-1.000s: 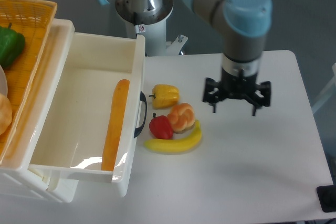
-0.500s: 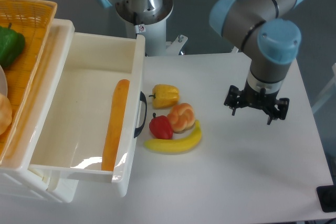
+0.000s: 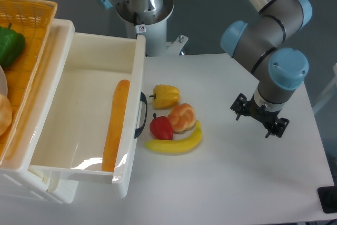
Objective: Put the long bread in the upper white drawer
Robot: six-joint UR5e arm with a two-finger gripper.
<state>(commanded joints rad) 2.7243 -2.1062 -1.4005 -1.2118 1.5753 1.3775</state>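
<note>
1. At the far left of the frame we see an orange wicker basket (image 3: 31, 30) holding a green pepper (image 3: 10, 46); neither has shifted over the last second.
2. Just right of it, the upper white drawer (image 3: 79, 85) stands pulled open, and the long bread (image 3: 116, 125) lies inside along its right wall, straight and flat on the drawer floor. It sits exactly where it did a second ago, so we judge the placing itself done.
3. At centre, on the worktop (image 3: 226, 183), a yellow pepper (image 3: 166, 96), a braided bun (image 3: 182, 117), a red pepper (image 3: 161, 127) and a banana (image 3: 176, 143) cluster just beside the drawer's dark handle (image 3: 142, 114). None of them has moved.
4. What has changed is at the right: the gripper (image 3: 259, 116) has travelled from above the middle of the worktop out towards the right edge, well apart from the drawer and the cluster. We read this as the arm retreating after the release, leaving nothing more than clearing away.
5. The arm reaches in from the upper right of the frame, its blue-capped wrist (image 3: 287, 69) now turned, so the tool looks rotated instead of square to the frame as it did a second ago.
6. The fingers are spread apart and hold nothing; they hover over bare worktop.
</note>
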